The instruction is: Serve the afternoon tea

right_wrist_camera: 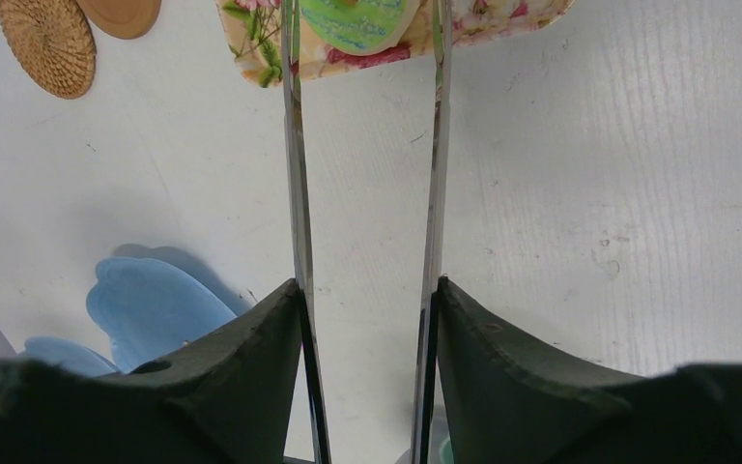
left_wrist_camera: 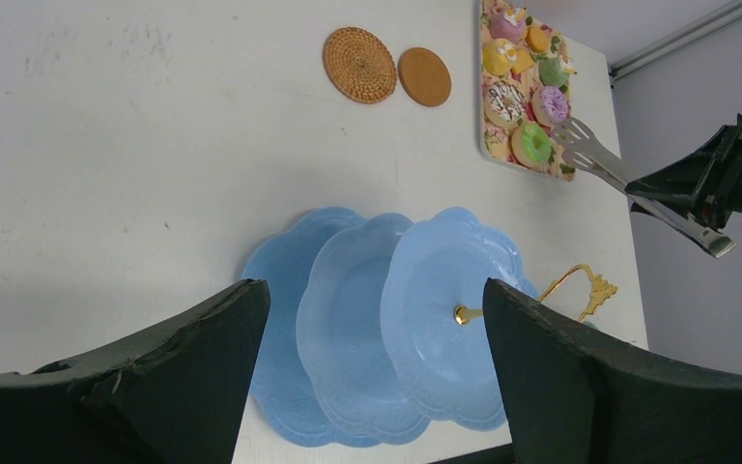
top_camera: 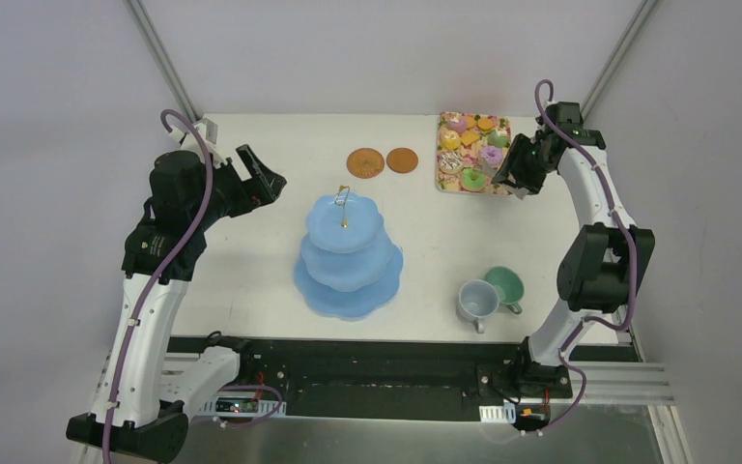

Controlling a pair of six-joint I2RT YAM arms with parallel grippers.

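The light-blue three-tier stand (top_camera: 348,253) stands mid-table with bare tiers; it also shows in the left wrist view (left_wrist_camera: 396,329). My left gripper (top_camera: 269,172) is open and empty, up and to the left of it. My right gripper (top_camera: 514,179) is shut on the metal tongs (right_wrist_camera: 295,145). The tong tips sit either side of a green donut (right_wrist_camera: 353,19) at the near end of the floral tray (top_camera: 442,179). Other donuts and biscuits (top_camera: 473,145) lie on that tray. A grey-blue cup (top_camera: 476,300) and a green cup (top_camera: 504,285) stand front right. Two brown coasters (top_camera: 365,162) (top_camera: 402,159) lie at the back.
The floral tray (left_wrist_camera: 488,145) sits at the table's back right, close to the right wall post. The cups stand just beside the right arm's base. The stand's gold handle (top_camera: 344,198) rises above the top tier.
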